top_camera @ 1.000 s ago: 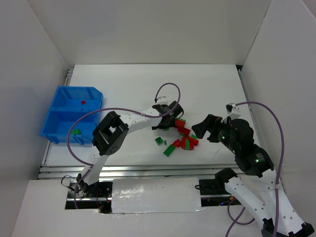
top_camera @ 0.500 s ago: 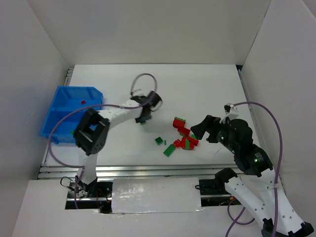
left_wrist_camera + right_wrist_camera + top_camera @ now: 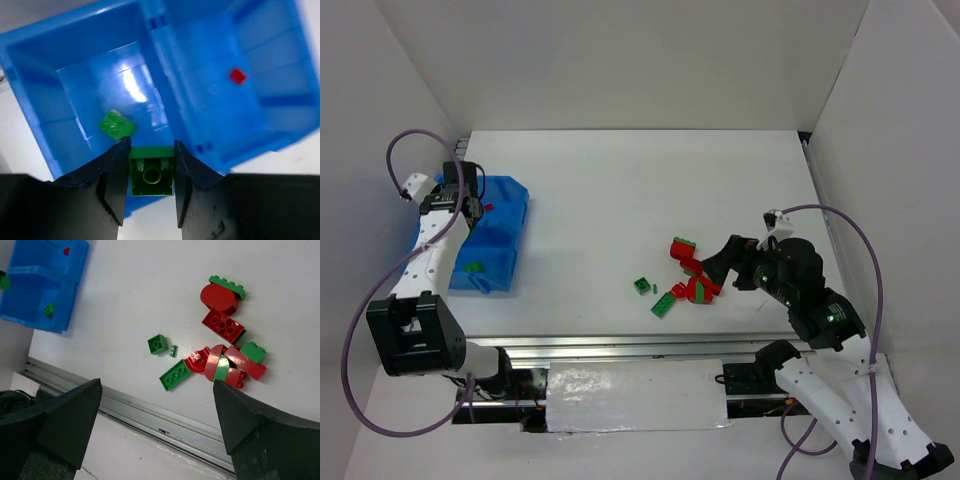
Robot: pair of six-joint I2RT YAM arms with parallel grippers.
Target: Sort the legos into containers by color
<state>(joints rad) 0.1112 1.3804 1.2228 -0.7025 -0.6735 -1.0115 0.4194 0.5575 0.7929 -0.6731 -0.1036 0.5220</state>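
Drop-off step, by the look of it. Pinches a small green plastic brick [image 3: 151,175] in the narrowed left gripper [image 3: 150,150], just above the near rim of the bright blue plastic bin [image 3: 30,65], on the side with a loose green brick [image 3: 116,125], close to the middle wall [image 3: 167,75]. Probably needs a slight advance, then release. Leaves the right gripper [image 3: 157,387] spread wide and empty near the red-and-green brick pile [image 3: 225,355].

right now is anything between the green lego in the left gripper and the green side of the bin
Nothing visible. The left gripper holds the green lego over the bin at its near edge, and the compartment with another green lego lies open just past it.
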